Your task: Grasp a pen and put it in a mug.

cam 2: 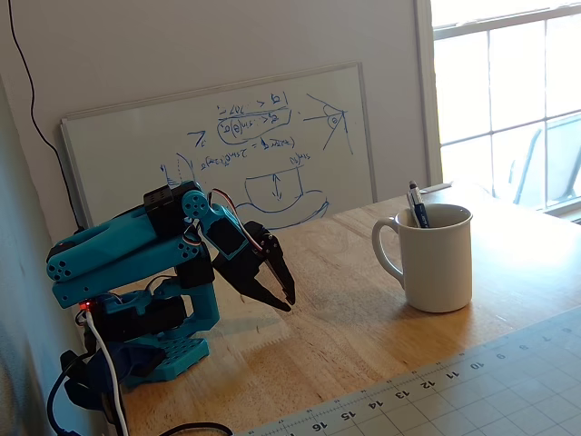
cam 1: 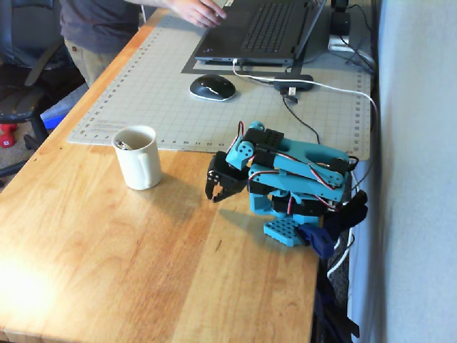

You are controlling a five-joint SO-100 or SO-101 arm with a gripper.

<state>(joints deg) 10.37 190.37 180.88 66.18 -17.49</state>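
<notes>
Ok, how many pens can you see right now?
1. The pen stands inside the mug, leaning against the rim on the handle side, its tip poking above it in a fixed view. The mug's wall could hide others lying lower inside.

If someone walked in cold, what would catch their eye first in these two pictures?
Probably the bright blue arm, folded low at the wooden table's edge, its dark gripper empty. Next, the cream mug standing apart from it, with the pen poking above its rim.
</notes>
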